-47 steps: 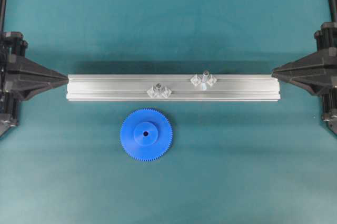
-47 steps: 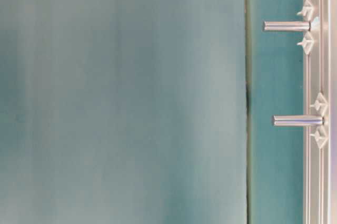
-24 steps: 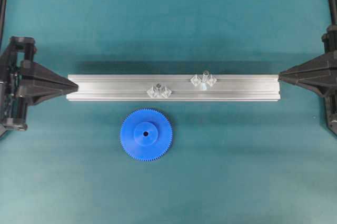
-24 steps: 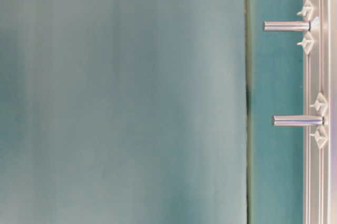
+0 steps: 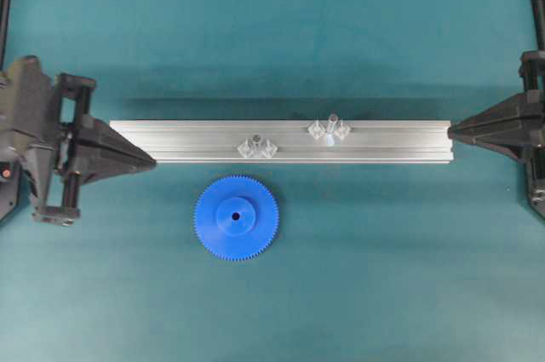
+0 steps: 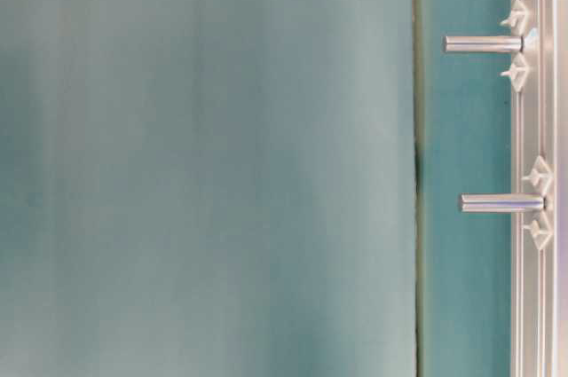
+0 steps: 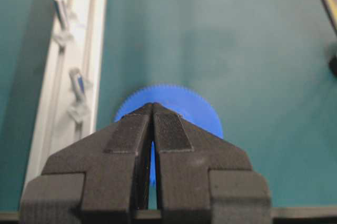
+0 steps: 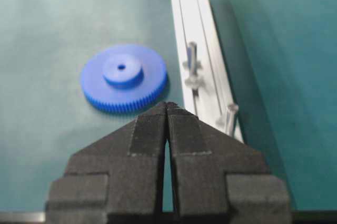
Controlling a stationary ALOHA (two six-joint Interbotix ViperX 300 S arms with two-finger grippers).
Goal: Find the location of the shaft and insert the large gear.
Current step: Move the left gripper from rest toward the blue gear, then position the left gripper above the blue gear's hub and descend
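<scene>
The black left gripper (image 5: 149,160) reaches in level from the left edge of the overhead view, its two fingers pressed together into a wedge with nothing between them; its tip lies over the left end of the long silver aluminium rail (image 5: 383,151), at the rail's near edge; in its own wrist view the pads (image 7: 126,132) meet at the tip with only a thin slit further back, and the gear shows behind them. The black right gripper (image 5: 451,132) points in level from the right edge, likewise closed to a point and empty, its tip just at the rail's right end; the right wrist view shows the same closed wedge (image 8: 166,106).

The large bright blue plastic gear with fine teeth and a raised hub (image 5: 236,217) lies flat on the teal table cover (image 5: 383,277), just in front of the rail and left of its middle, touched by neither gripper. One thin silver shaft (image 5: 332,123) stands upright on the rail right of centre, between two small clear diamond-shaped pieces (image 5: 316,129); a second silver shaft of about the same height stands to its left, nearer the gear.

No writing, brand or label can be read on any of these.
</scene>
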